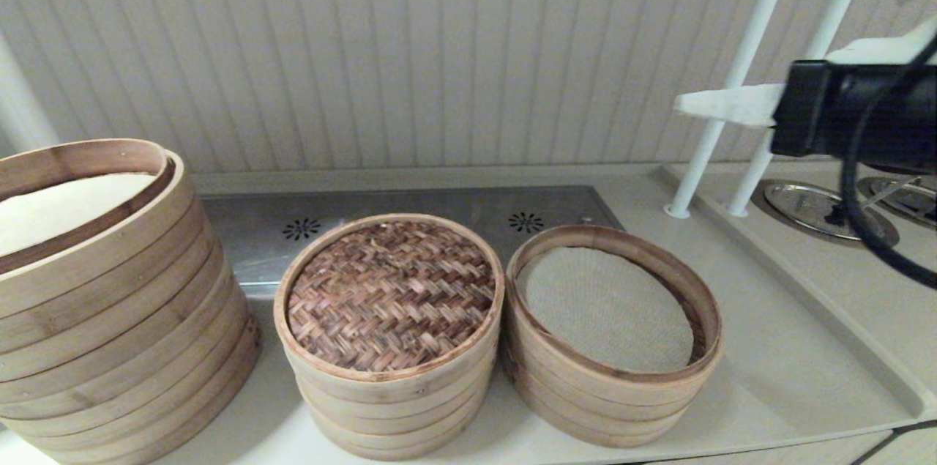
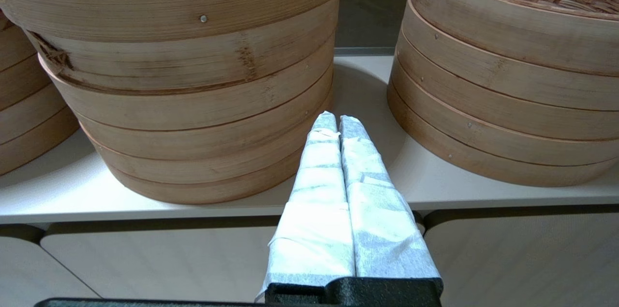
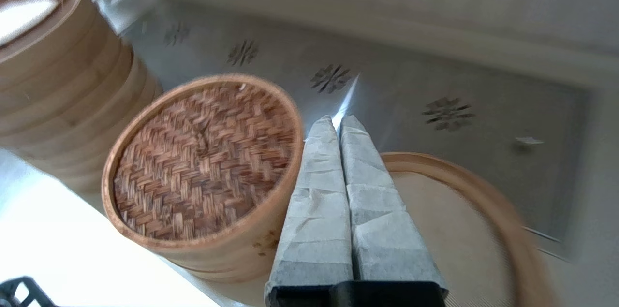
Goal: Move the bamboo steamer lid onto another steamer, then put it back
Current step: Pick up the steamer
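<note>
The bamboo steamer lid (image 1: pixel 392 293), brown herringbone weave in a pale band, sits on the middle steamer (image 1: pixel 388 406). To its right stands another steamer (image 1: pixel 615 392), open, with a flat grey-white mesh liner (image 1: pixel 607 307) inside. My right gripper (image 1: pixel 681 105) hangs high at the right, shut and empty. In the right wrist view the right gripper (image 3: pixel 340 123) is above the gap between the lid (image 3: pixel 203 162) and the open steamer's rim (image 3: pixel 483 186). My left gripper (image 2: pixel 337 121) is shut and empty, low at the counter's front edge, pointing between the large steamer (image 2: pixel 184 80) and the lidded one (image 2: pixel 508 84).
A much larger, taller steamer (image 1: pixel 110 304) with a white inside fills the left side. Behind the steamers lies a steel panel (image 1: pixel 410 205) with flower-shaped holes. White rack posts (image 1: pixel 761 4) and round metal discs (image 1: pixel 805 205) stand at the right. The wall is close behind.
</note>
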